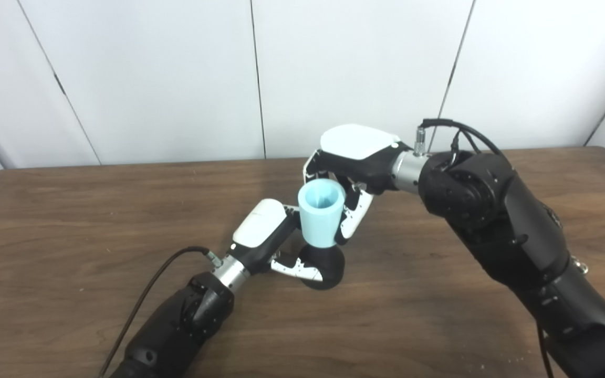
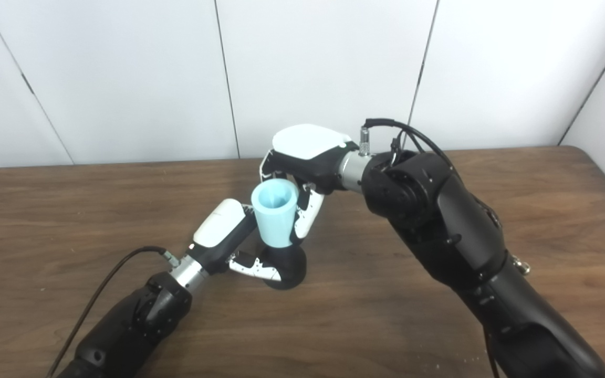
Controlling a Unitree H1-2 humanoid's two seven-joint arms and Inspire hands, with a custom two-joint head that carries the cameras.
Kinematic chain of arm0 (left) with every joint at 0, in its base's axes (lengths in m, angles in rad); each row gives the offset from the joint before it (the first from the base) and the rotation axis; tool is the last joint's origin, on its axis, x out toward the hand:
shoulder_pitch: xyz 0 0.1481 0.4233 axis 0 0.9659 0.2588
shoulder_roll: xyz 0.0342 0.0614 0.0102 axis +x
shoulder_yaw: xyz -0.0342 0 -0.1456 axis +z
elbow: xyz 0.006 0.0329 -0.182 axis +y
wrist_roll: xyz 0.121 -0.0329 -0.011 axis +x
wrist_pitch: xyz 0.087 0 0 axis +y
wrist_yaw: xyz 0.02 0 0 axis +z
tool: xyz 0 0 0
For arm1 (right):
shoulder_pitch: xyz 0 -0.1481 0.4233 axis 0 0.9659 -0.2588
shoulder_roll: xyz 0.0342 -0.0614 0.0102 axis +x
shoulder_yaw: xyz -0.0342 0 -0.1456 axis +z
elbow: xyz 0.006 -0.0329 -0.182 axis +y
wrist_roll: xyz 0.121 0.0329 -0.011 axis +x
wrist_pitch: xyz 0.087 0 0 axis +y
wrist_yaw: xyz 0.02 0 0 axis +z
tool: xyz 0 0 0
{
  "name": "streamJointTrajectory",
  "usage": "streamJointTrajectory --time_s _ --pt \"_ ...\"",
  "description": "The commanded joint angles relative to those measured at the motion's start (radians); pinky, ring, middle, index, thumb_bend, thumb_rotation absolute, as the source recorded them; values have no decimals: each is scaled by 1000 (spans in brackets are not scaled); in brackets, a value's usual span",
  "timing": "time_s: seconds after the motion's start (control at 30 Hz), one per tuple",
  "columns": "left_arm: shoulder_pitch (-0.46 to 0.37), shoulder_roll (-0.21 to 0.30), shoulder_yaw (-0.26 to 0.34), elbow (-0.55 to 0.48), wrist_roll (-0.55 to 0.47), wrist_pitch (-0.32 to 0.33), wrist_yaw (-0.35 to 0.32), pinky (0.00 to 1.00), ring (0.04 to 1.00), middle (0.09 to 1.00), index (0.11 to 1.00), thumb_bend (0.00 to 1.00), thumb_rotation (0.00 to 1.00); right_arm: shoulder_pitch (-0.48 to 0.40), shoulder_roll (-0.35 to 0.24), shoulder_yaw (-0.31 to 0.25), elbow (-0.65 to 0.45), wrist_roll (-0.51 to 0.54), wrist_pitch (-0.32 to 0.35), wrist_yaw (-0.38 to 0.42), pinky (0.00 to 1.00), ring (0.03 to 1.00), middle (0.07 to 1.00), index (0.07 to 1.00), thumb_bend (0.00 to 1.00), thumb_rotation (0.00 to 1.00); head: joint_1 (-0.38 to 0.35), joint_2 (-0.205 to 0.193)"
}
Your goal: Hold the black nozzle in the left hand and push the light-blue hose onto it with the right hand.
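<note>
Fingers (image 1: 352, 218) of right hand (image 1: 357, 157) wrap hose (image 1: 321, 218) seated on nozzle (image 1: 329, 268)

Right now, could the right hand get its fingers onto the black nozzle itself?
Probably not. The right hand is shut on the light-blue hose, which sits atop the black nozzle, and the left hand wraps the nozzle's near side.

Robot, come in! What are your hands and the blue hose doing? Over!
Left hand shut on black nozzle. Right hand shut on light-blue hose, seated atop nozzle. Nothing in the way.
</note>
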Motion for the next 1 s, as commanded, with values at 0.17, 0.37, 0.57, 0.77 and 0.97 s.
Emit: streamJointTrajectory --time_s 0.17,0.37,0.57,0.77,0.97 --pt "217 -43 -56 112 21 30 -22 501 462 423 424 662 431 -28 -7 8 -23 -23 3 -3 158 246 472 482 531 0 -1 0" --pt "221 -39 -55 100 20 31 -27 505 470 431 427 662 431 -21 -8 20 -10 -24 -7 -5 153 242 472 481 531 0 -1 6" --pt "222 -38 -53 97 20 30 -28 505 467 425 424 662 431 -4 -4 38 -12 -43 -9 -3 139 224 471 481 531 0 -2 7" --pt "222 -37 -54 98 24 31 -26 505 468 425 424 663 431 2 4 43 -46 -36 -8 9 85 173 470 481 531 0 -3 7" --pt "221 -39 -52 98 21 33 -32 504 468 425 422 663 431 9 14 24 -61 -30 7 -4 162 254 473 490 532 2 0 7"
